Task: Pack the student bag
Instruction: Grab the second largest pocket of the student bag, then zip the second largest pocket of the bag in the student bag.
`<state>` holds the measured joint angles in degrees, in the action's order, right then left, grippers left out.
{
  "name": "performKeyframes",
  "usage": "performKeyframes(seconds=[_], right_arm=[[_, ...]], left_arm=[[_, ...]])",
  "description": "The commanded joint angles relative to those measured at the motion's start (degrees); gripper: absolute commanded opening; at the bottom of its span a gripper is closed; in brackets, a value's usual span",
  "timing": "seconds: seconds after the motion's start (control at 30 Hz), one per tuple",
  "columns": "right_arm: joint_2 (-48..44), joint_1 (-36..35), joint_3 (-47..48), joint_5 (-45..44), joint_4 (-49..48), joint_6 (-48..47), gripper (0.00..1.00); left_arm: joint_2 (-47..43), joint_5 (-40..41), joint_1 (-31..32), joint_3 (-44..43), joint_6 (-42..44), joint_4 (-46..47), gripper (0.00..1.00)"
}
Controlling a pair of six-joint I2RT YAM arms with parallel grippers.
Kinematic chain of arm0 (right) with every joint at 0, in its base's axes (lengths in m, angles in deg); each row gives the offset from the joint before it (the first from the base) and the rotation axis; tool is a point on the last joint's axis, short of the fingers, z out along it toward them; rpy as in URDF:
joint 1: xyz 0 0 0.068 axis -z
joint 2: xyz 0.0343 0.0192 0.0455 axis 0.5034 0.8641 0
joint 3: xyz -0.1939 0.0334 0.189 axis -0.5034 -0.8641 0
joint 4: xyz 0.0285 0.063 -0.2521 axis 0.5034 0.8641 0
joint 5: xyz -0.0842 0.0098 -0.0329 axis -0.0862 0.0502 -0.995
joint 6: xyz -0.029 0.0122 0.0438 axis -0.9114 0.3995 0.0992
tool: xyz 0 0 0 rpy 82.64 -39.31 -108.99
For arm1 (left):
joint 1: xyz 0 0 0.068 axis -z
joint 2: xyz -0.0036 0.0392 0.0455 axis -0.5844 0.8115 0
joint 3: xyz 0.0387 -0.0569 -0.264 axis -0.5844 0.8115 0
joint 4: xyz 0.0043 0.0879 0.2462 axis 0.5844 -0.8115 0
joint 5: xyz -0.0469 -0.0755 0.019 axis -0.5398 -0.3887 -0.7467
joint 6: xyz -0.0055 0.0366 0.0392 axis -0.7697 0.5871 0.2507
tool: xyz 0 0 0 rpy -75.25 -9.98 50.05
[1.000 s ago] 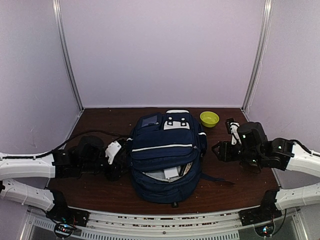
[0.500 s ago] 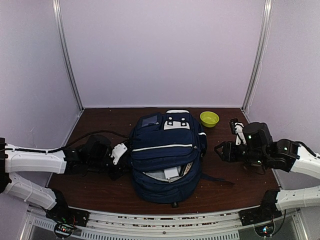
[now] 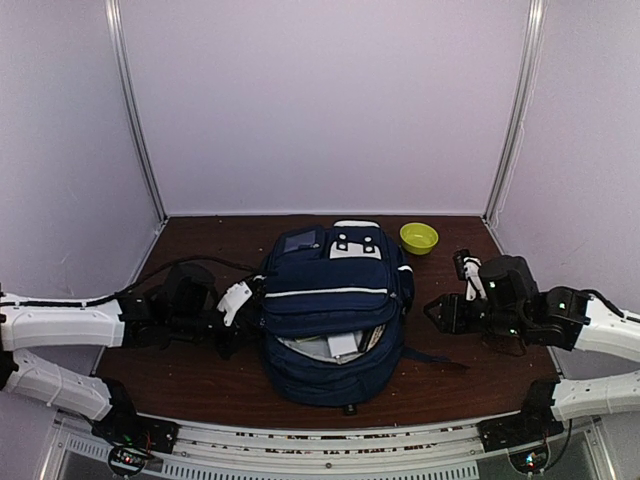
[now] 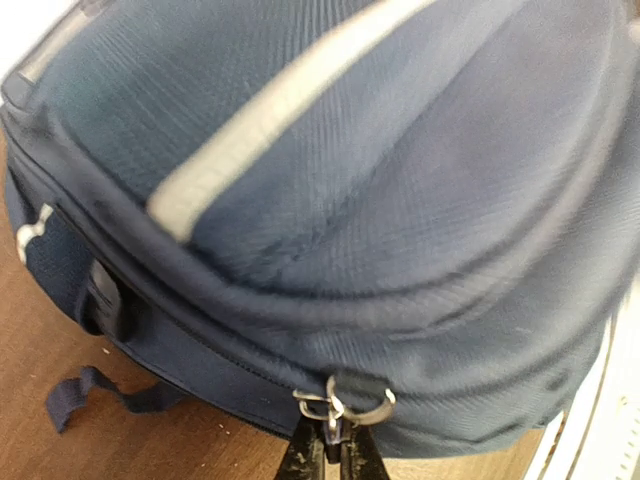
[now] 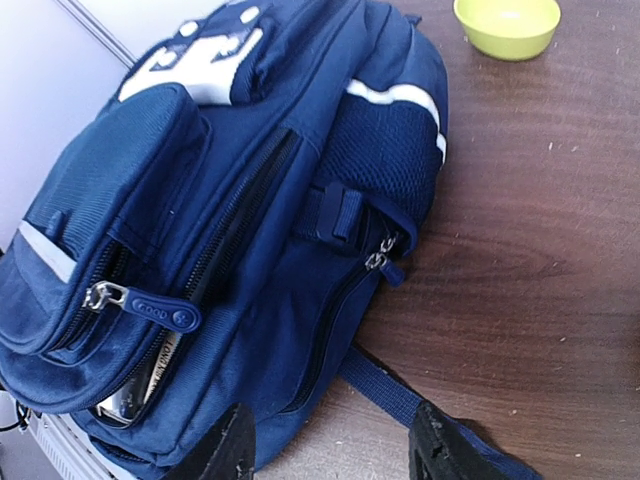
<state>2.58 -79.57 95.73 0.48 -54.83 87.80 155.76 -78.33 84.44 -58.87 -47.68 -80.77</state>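
From above: lying open at the middle of the dark wooden table, large navy-blue fabric student bag, packed items showing inside, apparently awaiting zipping.
Left wrist: clamping the bag's metal zipper pull in the left gripper.
Right wrist: hovering over the table's right side with the right gripper released, grasping nothing.

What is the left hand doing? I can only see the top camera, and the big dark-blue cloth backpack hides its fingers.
Observer: The left wrist view shows the left hand pinched shut on a small silver metal zipper ring at the seam of the backpack.
Operator: Is the right hand grabbing something too?
Observer: No. Its wrist view shows the right hand open and empty beside the backpack, with a flat navy strap on the brown wooden table near its fingers.
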Motion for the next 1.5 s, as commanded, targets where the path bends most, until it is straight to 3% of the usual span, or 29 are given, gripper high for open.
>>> performKeyframes(seconds=[0.0, 0.3, 0.6, 0.97, 1.13, 1.47], right_arm=[[2.0, -2.1, -3.4, 2.3, -5.9, 3.6, 0.53], [15.2, -10.2, -6.6, 3.2, -21.5, 8.9, 0.53], [30.2, -14.8, 0.3, 4.2, -27.5, 8.8, 0.52], [27.6, -14.9, 1.5, 4.9, -27.0, 8.4, 0.52], [24.7, -15.2, 1.2, 5.3, -26.5, 9.1, 0.53], [20.9, -16.0, 0.9, 5.1, -25.1, 9.6, 0.53]], left_arm=[[-6.8, -1.5, -0.1, 1.9, -2.1, -1.1, 0.0], [-9.6, -2.1, 2.3, 4.0, -7.7, -1.1, 0.0], [-11.4, 0.4, 8.9, 6.0, -13.5, -4.1, 0.0], [-8.2, 7.9, 19.5, 2.3, -18.4, -8.5, 0.0], [-5.8, 9.1, 21.1, -0.3, -19.9, -7.4, 0.0], [9.3, 8.7, 26.0, -18.4, -20.5, -13.8, 0.0]])
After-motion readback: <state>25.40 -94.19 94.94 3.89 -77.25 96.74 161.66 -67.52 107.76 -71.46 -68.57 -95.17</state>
